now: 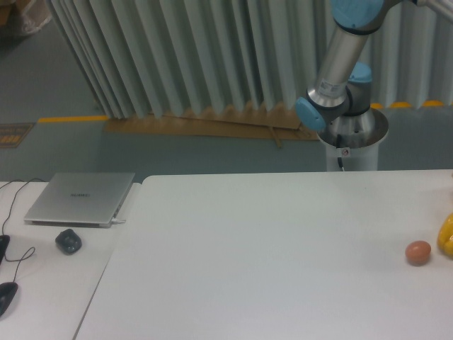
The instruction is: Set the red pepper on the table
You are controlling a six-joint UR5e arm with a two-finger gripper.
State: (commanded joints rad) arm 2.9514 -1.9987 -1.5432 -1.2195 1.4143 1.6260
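The white worktop (269, 248) filled the lower frame, bearing a small orange-pink ball (418, 252) near its right edge, just beside a yellow object (446, 236) cut off by the frame. The arm (340, 67) rose at upper right and left the frame, so the gripper and the red pepper were out of view. A closed laptop (80, 198) and what seemed a dark mouse (68, 241) lay on the smaller desk (42, 283) at lower left.
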